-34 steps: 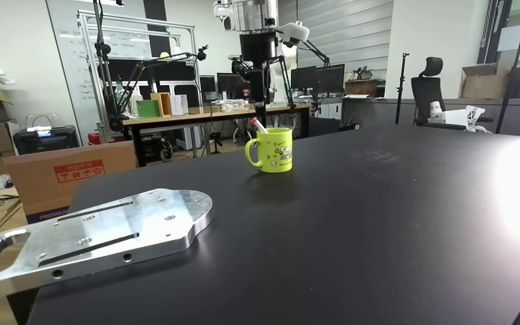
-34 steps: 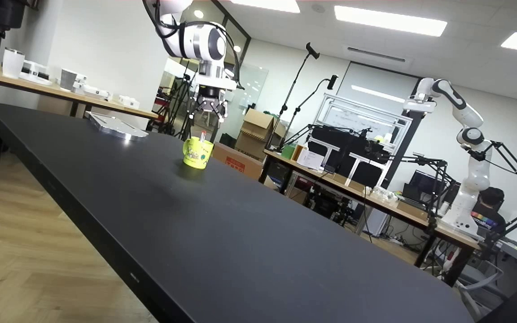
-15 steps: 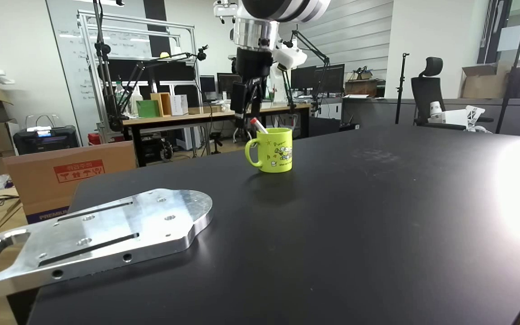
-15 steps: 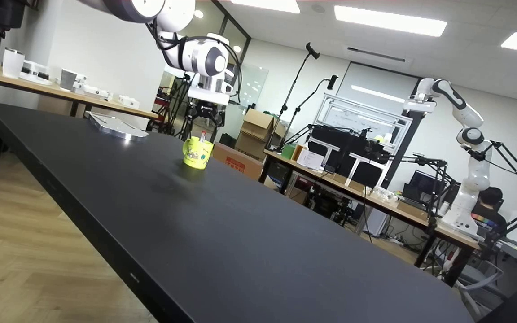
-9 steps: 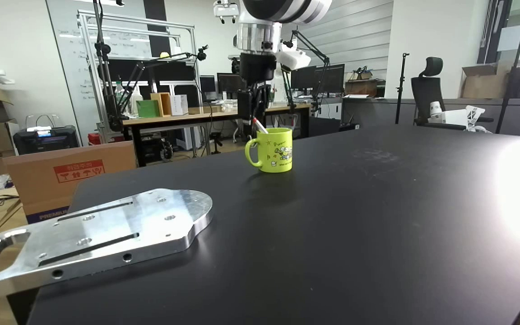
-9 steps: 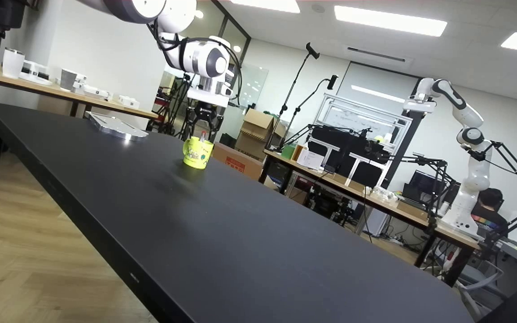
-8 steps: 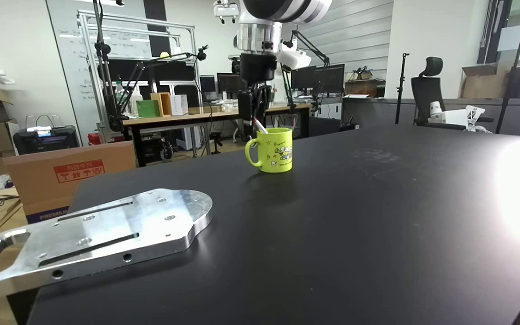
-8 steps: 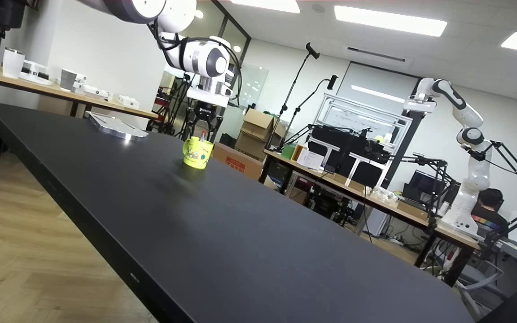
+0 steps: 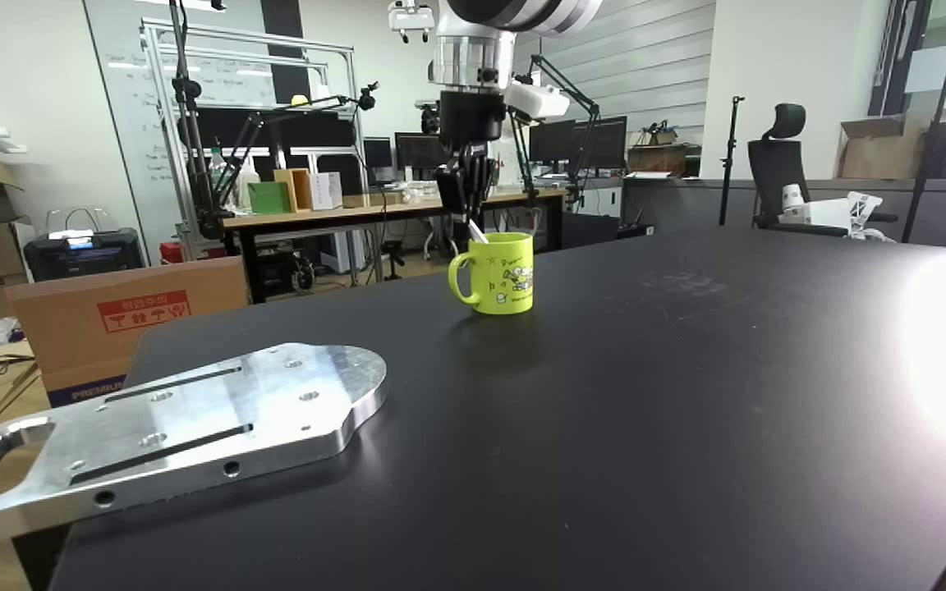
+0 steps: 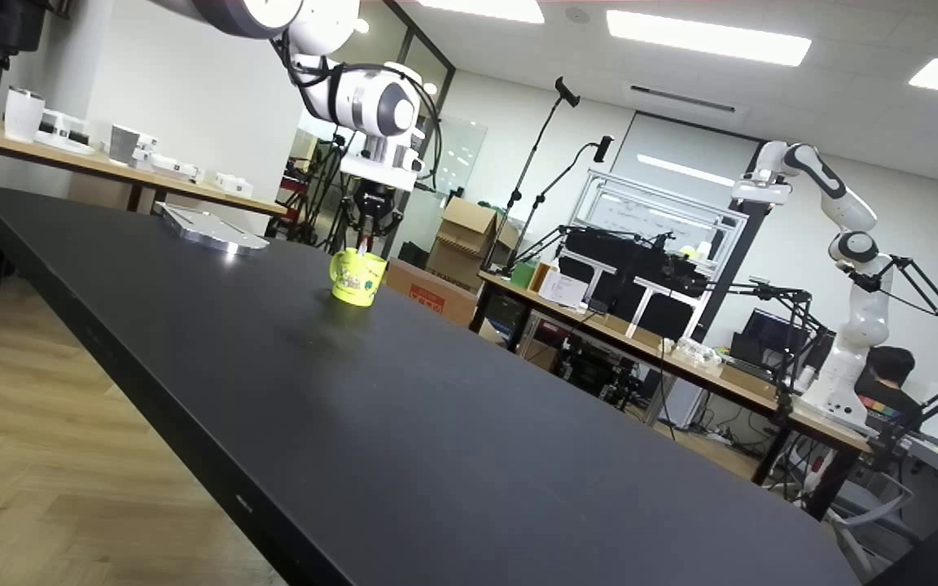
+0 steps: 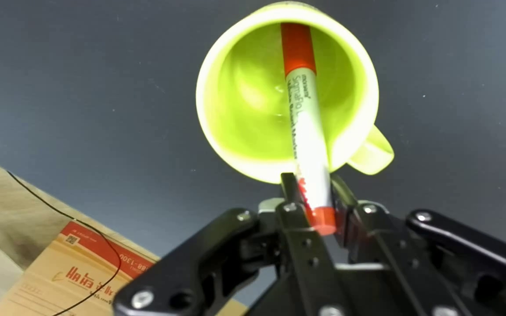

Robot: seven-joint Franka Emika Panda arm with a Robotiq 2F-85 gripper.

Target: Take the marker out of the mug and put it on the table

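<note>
In the wrist view, the marker, white-bodied with a red cap and red end, leans inside the yellow-green mug and sticks out over its rim. My gripper is shut on the marker's upper part, a pad on either side of it, just outside the rim. In both exterior views the mug stands upright on the black table, near its far edge. Only a short pale piece of the marker shows between the mug and the gripper; its red end is mostly hidden by the fingers.
A silver metal plate with a handle lies on the table and juts past its edge. Beside the table stands a cardboard box. A wooden workbench is farther back, and another white robot arm stands on it.
My gripper came down to the marker and then shut on it within the last half second. The marker has tipped slightly more upright, and the mug has shifted a little.
</note>
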